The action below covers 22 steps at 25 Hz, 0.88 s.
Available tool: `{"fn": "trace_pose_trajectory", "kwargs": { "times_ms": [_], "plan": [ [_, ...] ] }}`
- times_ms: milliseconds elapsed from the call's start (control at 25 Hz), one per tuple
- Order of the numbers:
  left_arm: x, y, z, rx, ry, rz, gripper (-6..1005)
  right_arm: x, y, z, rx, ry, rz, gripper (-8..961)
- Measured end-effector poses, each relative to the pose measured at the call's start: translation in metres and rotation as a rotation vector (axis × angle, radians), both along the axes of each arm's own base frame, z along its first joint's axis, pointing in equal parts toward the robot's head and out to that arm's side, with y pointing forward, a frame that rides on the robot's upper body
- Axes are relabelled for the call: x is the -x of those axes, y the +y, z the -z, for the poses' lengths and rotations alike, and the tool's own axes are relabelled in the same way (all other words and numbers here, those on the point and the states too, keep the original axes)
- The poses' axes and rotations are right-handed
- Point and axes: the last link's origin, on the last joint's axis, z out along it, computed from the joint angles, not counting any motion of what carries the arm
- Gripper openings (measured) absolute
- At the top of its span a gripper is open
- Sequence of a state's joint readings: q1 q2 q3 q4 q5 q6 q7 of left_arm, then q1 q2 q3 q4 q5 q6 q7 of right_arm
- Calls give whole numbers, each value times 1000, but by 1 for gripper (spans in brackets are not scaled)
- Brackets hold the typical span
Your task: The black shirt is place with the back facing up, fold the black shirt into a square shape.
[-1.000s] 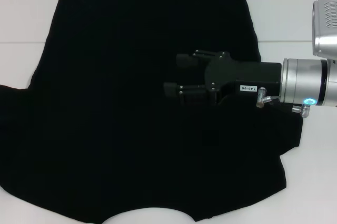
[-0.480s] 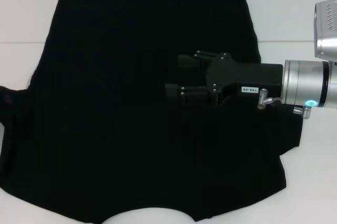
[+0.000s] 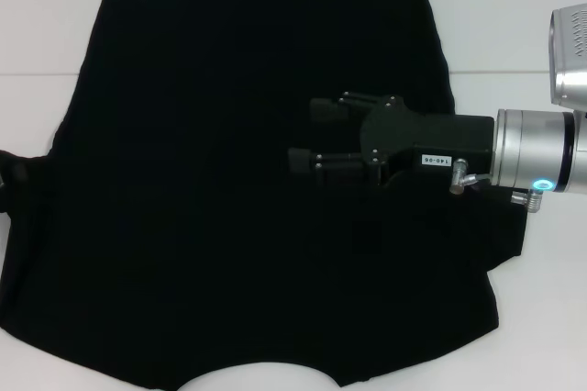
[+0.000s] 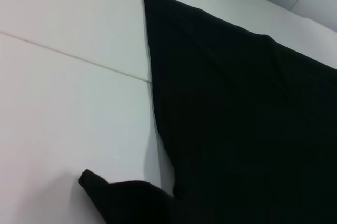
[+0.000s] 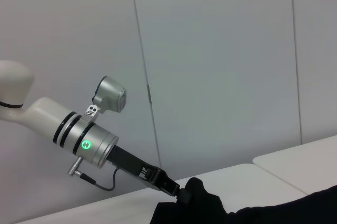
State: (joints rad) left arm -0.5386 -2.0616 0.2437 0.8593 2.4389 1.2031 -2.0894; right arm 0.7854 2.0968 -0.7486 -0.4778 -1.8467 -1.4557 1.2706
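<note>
The black shirt (image 3: 229, 88) lies spread over the white table and fills most of the head view, plain side up. My right gripper (image 3: 312, 134) hovers over its middle right, pointing left, open with nothing between its fingers. In the right wrist view, my left gripper (image 5: 179, 192) is buried in a raised bunch of the shirt's fabric (image 5: 202, 200), shut on it. That is the shirt's left sleeve. It shows as a small fold at the head view's left edge (image 3: 7, 171) and as a bunched tip in the left wrist view (image 4: 113, 195).
The white table (image 3: 37, 24) shows around the shirt at the left, the right and along the front edge. A seam line (image 3: 514, 72) crosses the tabletop. A grey panelled wall (image 5: 221, 50) stands behind the left arm (image 5: 84, 140).
The left sleeve has been drawn up and inward at the left edge, baring white table where fabric lay. My right gripper has barely moved, still open.
</note>
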Motion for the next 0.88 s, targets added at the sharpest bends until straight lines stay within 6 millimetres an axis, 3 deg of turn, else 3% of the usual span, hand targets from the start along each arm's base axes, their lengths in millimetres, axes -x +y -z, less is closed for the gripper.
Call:
{"fn": "trace_pose_trajectory", "kwargs": {
  "times_ms": [280,640,880],
  "plan": [
    [-9,3,6,27,10,73,0,0,0,0,0,0,1,892],
    [-17,-5,36,115,70,302,1,-3,-1,0,-1,3,8,891],
    [-18,-13,47,141,48,342,1,-2,-1,-1,-3,9,8,891]
  ]
}}
